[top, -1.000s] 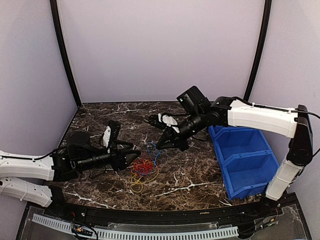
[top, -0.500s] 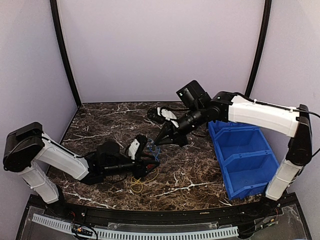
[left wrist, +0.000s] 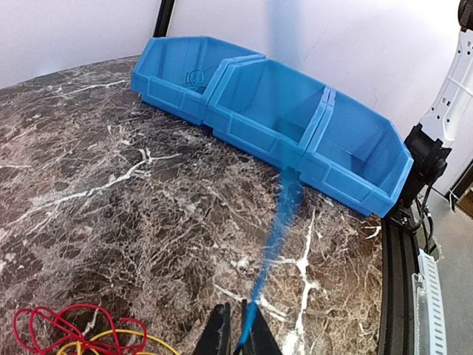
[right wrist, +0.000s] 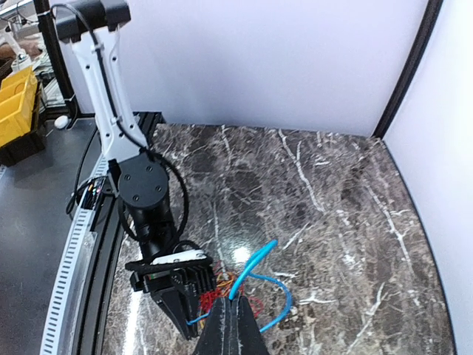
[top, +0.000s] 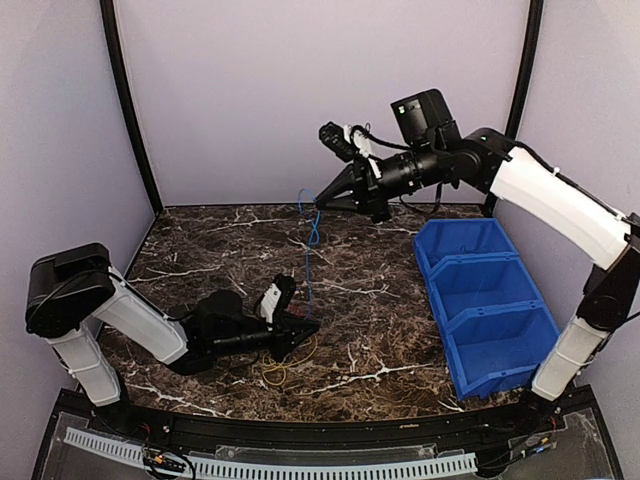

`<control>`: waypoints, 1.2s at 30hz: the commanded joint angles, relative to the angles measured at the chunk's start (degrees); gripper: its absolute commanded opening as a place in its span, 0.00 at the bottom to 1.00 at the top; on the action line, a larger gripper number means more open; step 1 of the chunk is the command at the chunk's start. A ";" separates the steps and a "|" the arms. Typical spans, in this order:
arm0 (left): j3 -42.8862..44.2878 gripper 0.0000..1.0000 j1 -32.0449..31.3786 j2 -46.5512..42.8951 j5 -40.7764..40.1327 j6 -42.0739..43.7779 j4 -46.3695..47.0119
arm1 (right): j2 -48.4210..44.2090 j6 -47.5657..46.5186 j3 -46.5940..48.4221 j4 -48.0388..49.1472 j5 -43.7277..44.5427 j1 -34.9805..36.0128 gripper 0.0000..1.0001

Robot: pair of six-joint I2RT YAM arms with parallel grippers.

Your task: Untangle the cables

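We hold the thin blue cable point(top: 308, 270) steeply upright above the red-and-yellow wire tangle point(left wrist: 66, 333): left hand point(top: 308, 327) pinching its foot, right hand point(top: 318, 203) its top.

Working low on the left, high on the right, gripping one blue cable point(top: 308, 262) with both pincers.

Holds the left arm point(top: 140, 320) folded: shoulder housing raised at the near left, white link sloping down, black forearm stretched rightward just above the worktop point(top: 200, 240). Points the left pincer point(top: 303, 329) toward the worktop's middle, tips close to the surface; from the left wrist, shows fingers point(left wrist: 218, 336) almost together, cable pinched between. Stands the right arm point(top: 545, 190) up along the far-right side, then extends it leftward, elbow high, forearm roughly level. Aims the right pincer point(top: 320, 203) left and slightly down, well above the worktop, jaws fully closed on the cable's upper part.
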 commanded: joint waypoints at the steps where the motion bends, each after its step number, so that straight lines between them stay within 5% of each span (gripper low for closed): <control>1: -1.06 0.08 -0.31 2.66 -2.57 -0.02 1.27 | -2.71 -0.19 6.31 -1.52 -1.62 -2.03 0.00; 6: 0.28 0.15 -0.31 4.13 -4.01 -0.26 -0.23 | -3.57 -0.12 11.99 -3.05 -2.39 -3.96 0.00; 26: 1.62 0.13 0.23 4.83 -6.46 -1.28 -2.97 | -6.58 4.57 27.05 1.04 -4.20 -19.60 0.00; 31: 3.04 0.31 0.39 4.81 -8.88 -1.98 -6.91 | -5.45 2.70 30.14 2.42 -1.40 -21.74 0.00; 36: 2.83 0.38 0.43 4.19 -9.52 -1.74 -7.83 | -4.35 5.36 31.69 6.26 -1.72 -26.15 0.00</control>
